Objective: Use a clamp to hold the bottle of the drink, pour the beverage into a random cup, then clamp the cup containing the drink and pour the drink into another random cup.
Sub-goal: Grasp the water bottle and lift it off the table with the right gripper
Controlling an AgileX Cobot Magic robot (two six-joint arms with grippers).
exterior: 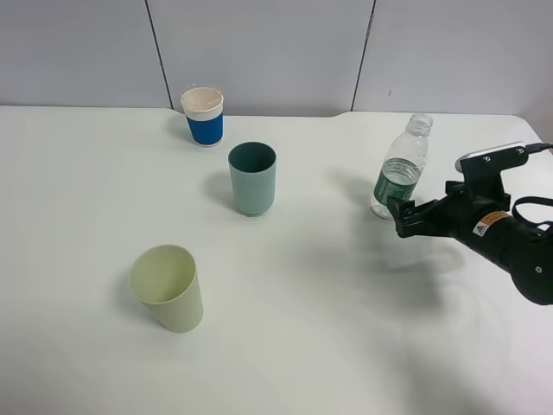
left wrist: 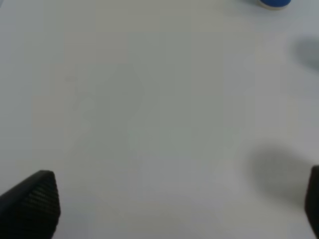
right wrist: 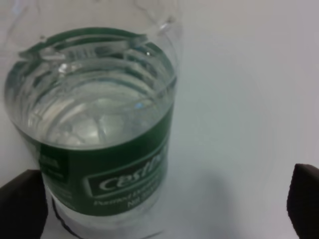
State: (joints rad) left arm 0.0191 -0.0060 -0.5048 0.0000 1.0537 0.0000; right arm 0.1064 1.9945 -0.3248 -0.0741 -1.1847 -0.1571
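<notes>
Bottle point(exterior: 400, 173) stands upright on the table point(exterior: 346, 346), well right of the teal cup point(exterior: 252, 178) in the high view. We see our right gripper point(exterior: 403, 218) spread wide just short of it, unclamped; our left gripper point(left wrist: 174, 204) gapes likewise.

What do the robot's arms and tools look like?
The rounded black right arm carries a silvery-topped box, looping black cables and an orange-and-white sticker. Its black tool is two-fingered; the left tool's fingers are black, ribbed.
</notes>
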